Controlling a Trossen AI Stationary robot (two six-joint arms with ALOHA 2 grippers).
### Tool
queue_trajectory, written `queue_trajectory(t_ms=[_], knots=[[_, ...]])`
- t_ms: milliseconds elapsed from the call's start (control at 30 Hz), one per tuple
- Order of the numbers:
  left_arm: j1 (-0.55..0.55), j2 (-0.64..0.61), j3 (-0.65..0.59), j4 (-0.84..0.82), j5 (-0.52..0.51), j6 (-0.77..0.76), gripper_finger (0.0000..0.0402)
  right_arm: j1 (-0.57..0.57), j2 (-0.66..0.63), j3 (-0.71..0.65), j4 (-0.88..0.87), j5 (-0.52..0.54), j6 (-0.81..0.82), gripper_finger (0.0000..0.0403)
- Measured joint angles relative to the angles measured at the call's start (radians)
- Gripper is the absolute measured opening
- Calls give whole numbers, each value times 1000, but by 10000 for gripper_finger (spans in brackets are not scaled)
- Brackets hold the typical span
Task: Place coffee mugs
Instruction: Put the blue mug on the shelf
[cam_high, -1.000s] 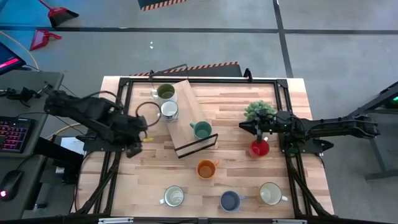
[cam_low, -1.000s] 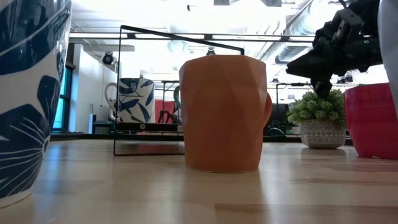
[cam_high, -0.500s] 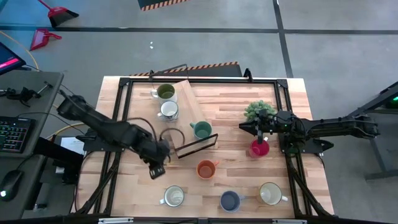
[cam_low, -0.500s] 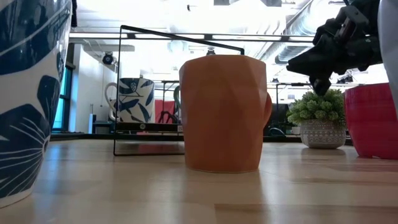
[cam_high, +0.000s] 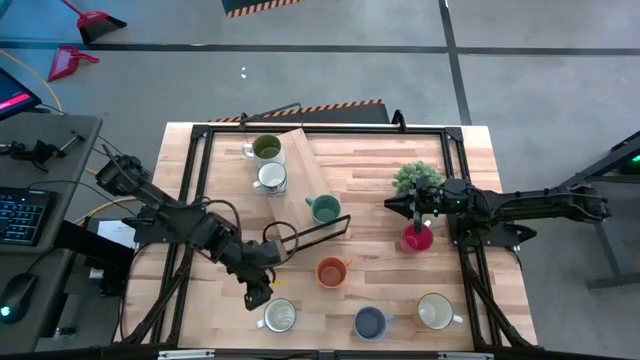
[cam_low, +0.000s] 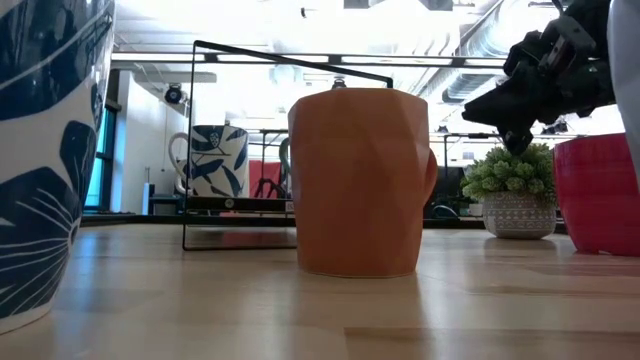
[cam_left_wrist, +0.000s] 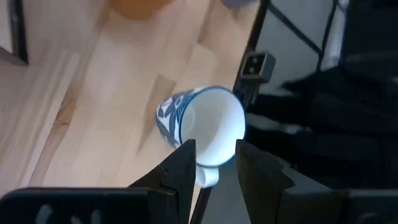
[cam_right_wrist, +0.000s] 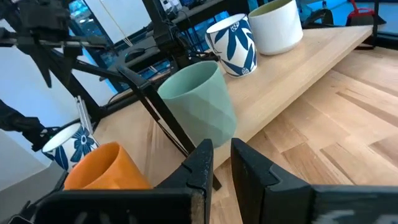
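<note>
Eight mugs stand on the wooden table. On the sloping board sit the olive green mug (cam_high: 266, 149), a blue-patterned white mug (cam_high: 272, 177) and the teal mug (cam_high: 323, 208). The orange mug (cam_high: 332, 271), red mug (cam_high: 417, 238), blue mug (cam_high: 370, 322), cream mug (cam_high: 434, 311) and a second blue-patterned white mug (cam_high: 278, 316) rest on the tabletop. My left gripper (cam_high: 258, 292) hovers open over that near white mug (cam_left_wrist: 202, 127). Its fingers hang well above the handle (cam_left_wrist: 208, 177) without touching it. My right gripper (cam_high: 398, 206) is shut and hangs in the air beside the red mug (cam_low: 600, 195).
A black wire rack (cam_high: 315, 232) carries the sloping wooden board (cam_high: 298, 185) at the table's middle. A spiky potted plant (cam_high: 417, 178) stands just behind my right gripper. A black metal frame (cam_high: 205, 140) runs round the table. Bare wood lies between the orange and red mugs.
My left gripper has swung from the rack's left side toward the table's near edge and rightward, ending above the near blue-patterned white mug. No mug has moved.
</note>
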Motion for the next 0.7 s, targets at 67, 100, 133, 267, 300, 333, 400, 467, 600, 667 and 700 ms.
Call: queue_trajectory(t_ms=[67,100,133,267,300,333,400,467,600,667,700], knots=[[-18,19,12,-1,-55,-42,102,0,0,0,-8,0,-1,39],[-28,34,20,-1,-82,-57,102,0,0,0,-12,0,-4,39],[-34,49,29,-2,-101,-66,102,0,0,0,-15,0,-11,39],[-42,136,84,-4,-134,-48,102,0,-2,0,-8,-24,-26,39],[-42,161,103,-6,-134,-27,102,0,-6,3,-16,-36,-27,39],[-42,182,122,-3,-135,-3,102,0,-8,11,-29,-53,-27,39],[-47,206,153,-12,-150,50,102,0,-9,43,-30,-78,-32,39],[-47,216,186,-16,-173,96,102,1,-14,103,-62,-101,-68,39],[-58,182,229,-120,-245,108,101,1,-15,320,-366,-130,-245,39],[-75,142,235,-173,-283,100,101,1,-12,443,-559,-105,-335,39],[-86,119,235,-215,-304,93,101,1,-11,497,-636,-90,-367,39]])
